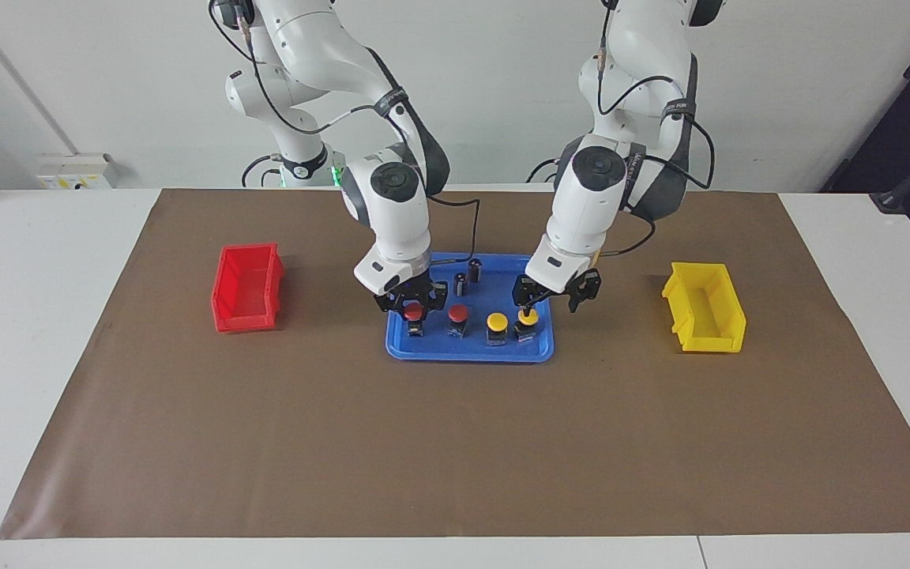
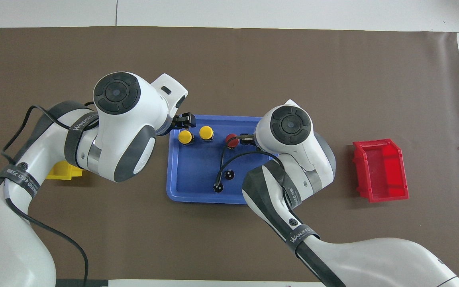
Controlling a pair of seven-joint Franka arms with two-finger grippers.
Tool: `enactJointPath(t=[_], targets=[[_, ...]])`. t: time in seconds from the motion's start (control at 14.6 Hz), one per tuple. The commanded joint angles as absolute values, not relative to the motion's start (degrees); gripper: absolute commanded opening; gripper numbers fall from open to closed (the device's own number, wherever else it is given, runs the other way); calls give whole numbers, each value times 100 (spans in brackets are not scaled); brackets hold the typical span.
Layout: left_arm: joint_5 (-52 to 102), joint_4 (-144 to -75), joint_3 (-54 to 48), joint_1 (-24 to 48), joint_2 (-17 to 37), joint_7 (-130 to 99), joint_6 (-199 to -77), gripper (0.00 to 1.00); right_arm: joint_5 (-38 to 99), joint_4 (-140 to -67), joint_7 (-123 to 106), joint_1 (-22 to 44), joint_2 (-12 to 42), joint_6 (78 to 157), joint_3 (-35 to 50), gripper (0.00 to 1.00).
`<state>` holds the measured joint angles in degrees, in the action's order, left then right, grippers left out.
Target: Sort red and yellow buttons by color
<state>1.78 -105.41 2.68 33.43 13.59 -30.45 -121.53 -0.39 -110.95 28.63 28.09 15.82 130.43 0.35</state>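
Observation:
Four buttons stand in a row on a blue tray (image 1: 471,348). Two red buttons (image 1: 413,313) (image 1: 458,314) are toward the right arm's end; two yellow buttons (image 1: 496,322) (image 1: 528,318) are toward the left arm's end. My right gripper (image 1: 414,303) is low and closed on the end red button. My left gripper (image 1: 554,296) is open, just above the end yellow button, one finger over it. In the overhead view both yellow buttons (image 2: 185,136) (image 2: 206,132) and one red button (image 2: 231,140) show; the right arm hides the other red one.
Two dark cylinders (image 1: 475,270) (image 1: 460,283) stand on the tray, nearer to the robots than the buttons. A red bin (image 1: 246,288) sits toward the right arm's end and a yellow bin (image 1: 704,308) toward the left arm's end, both on a brown mat (image 1: 455,442).

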Motion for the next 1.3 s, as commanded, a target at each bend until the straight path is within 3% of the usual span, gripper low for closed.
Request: enactJointPath(t=[0.0,0.21,0.34,0.48,0.55,0.82,1.03,1.23], targets=[[229,-10661,352,3498,1476,-3155,-12383,89,-9,-10847,2357,2428,995,12160,61,7],[229,-10652,360,3621,1599,-3313,-12410,84,0,-11239,1488,1760,-93,11331,44,7],[229,-10652,360,3621,1608,-3322,-12445,81,17,-12063,419,918,-1041,11180,18,7],[229,-10670,360,3621,1600,-3322,-12445,77,464,-12627,-733,136,-1641,10961,-18,7],[237,-10679,360,3621,1617,-3322,-12428,75,492,-12865,-1112,-225,-1783,10925,-26,7],[229,-10661,360,3639,1661,-3340,-12375,65,483,-13411,-1309,-544,-1951,11117,-44,7],[229,-10661,378,3752,1652,-3550,-12270,54,439,-13937,-1730,-816,-1916,11792,-44,7],[229,-10644,378,3788,1652,-3604,-12278,25,439,-14097,-1986,-949,-1635,12225,-44,7]])
